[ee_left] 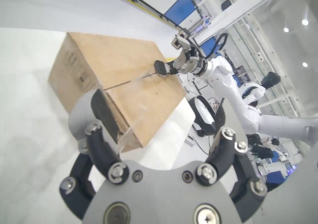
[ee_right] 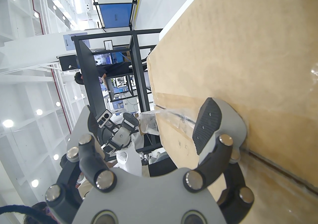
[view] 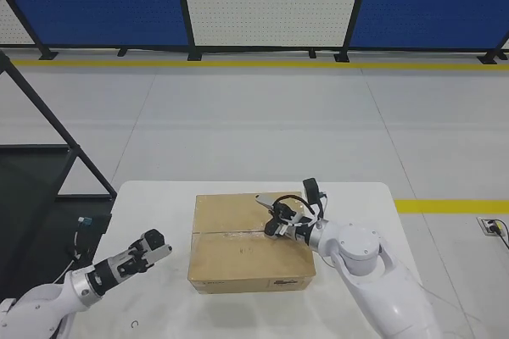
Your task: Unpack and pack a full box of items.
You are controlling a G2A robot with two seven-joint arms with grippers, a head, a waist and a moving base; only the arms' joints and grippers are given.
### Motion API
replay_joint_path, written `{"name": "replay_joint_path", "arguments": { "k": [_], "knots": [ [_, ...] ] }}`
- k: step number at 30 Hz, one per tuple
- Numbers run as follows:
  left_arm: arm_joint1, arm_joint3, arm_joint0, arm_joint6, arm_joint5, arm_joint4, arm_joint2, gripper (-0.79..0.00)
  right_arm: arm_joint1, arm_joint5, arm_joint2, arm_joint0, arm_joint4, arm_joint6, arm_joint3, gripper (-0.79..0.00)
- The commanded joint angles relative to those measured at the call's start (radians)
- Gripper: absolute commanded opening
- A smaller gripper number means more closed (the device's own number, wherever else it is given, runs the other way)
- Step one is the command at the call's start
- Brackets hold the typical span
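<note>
A closed cardboard box (view: 237, 241) stands in the middle of the white table (view: 153, 203). Clear tape (ee_right: 174, 115) runs along its top seam. My right gripper (view: 273, 216) is open over the right end of that seam, and one ribbed pad (ee_right: 207, 125) rests against the box top (ee_right: 236, 48) beside the tape. My left gripper (view: 157, 241) hovers over the table left of the box, apart from it. It is open with nothing between its fingers (ee_left: 104, 110), facing the box's end (ee_left: 74, 73), where the tape tail (ee_left: 129, 135) hangs loose. What the box holds is hidden.
A black metal frame (view: 34, 110) stands off the table's left side. A small ring (view: 134, 323) lies near the table's front left edge. Bare tabletop surrounds the box. Blue partition panels (view: 102, 21) line the far wall.
</note>
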Motion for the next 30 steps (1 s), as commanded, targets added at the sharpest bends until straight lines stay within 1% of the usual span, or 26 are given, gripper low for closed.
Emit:
{"name": "replay_joint_path", "arguments": {
  "k": [1,13,16,17,20,24,25,27,30],
  "knots": [
    [0.000,0.000,0.001,-0.002,0.001,0.001,0.001,0.000,-0.001,0.000,-0.001,0.004,0.000,-0.001,0.004,0.000],
    [0.000,0.000,0.002,0.003,0.002,0.004,0.001,0.000,-0.002,0.000,-0.002,0.005,-0.001,-0.003,0.005,0.000],
    [0.004,0.003,0.013,0.002,-0.014,0.057,0.001,0.000,-0.002,-0.002,-0.001,0.002,-0.001,-0.009,0.004,0.000],
    [0.007,0.004,0.015,-0.006,-0.024,0.071,0.000,0.000,-0.002,-0.007,0.001,-0.009,-0.001,-0.023,-0.004,0.000],
    [0.015,0.010,0.025,-0.056,-0.067,0.100,-0.007,0.000,-0.001,0.001,0.004,-0.016,0.002,-0.016,-0.010,0.000],
    [0.029,0.035,0.039,-0.136,-0.133,0.067,-0.032,0.000,-0.002,0.011,0.004,-0.007,0.005,0.003,0.005,0.000],
    [0.032,0.041,0.042,-0.147,-0.142,0.059,-0.039,-0.022,-0.003,0.012,0.002,-0.002,0.006,0.007,0.011,0.000],
    [0.037,0.050,0.044,-0.170,-0.149,0.037,-0.047,-0.129,-0.004,0.012,-0.001,0.006,0.006,0.013,0.022,0.000],
    [0.043,0.068,0.041,-0.176,-0.152,0.024,-0.046,-0.234,-0.007,0.012,-0.008,0.016,0.009,0.017,0.037,0.000]
  ]
}}
